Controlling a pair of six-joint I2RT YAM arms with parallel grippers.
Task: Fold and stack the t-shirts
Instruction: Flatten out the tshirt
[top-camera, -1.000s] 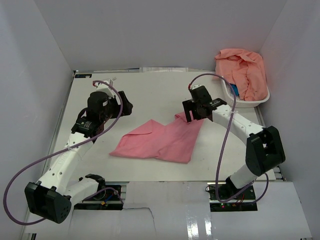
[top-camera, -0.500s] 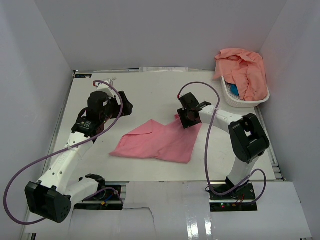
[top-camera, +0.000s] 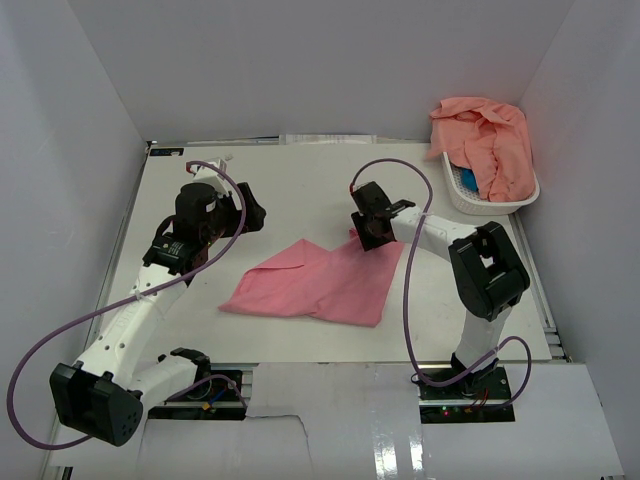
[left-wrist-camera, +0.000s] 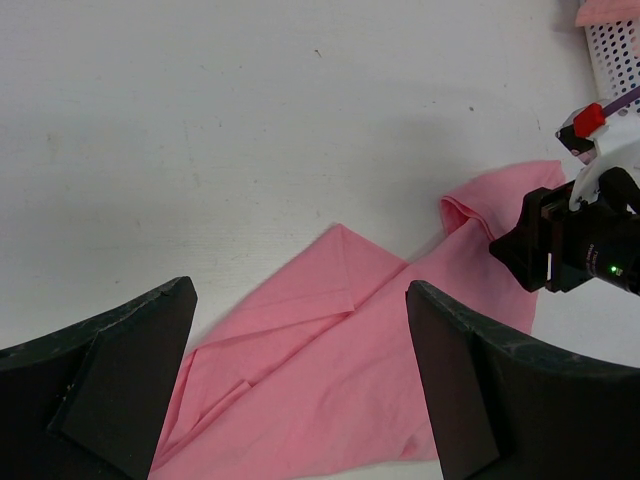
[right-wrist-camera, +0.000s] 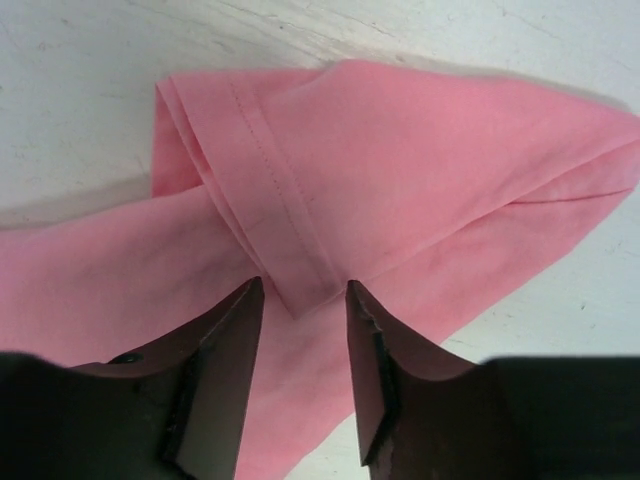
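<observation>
Moved: R gripper (top-camera: 366, 230) shifts left over pink tee (top-camera: 320, 285), jaws narrower.
R wrist only: fingers (right-wrist-camera: 220, 360) straddle hem (right-wrist-camera: 290, 260); grip unclear.
L gripper (left-wrist-camera: 300, 292): spread wide, empty.
Tee: flat, rumpled.

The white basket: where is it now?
In the top view, the white basket sits at the far right corner of the table, heaped with peach t-shirts.

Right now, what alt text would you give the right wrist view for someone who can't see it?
A folded, hemmed edge of a pink t-shirt lies on the white table, its tip between two dark jaws that stand partly open on either side.
</observation>
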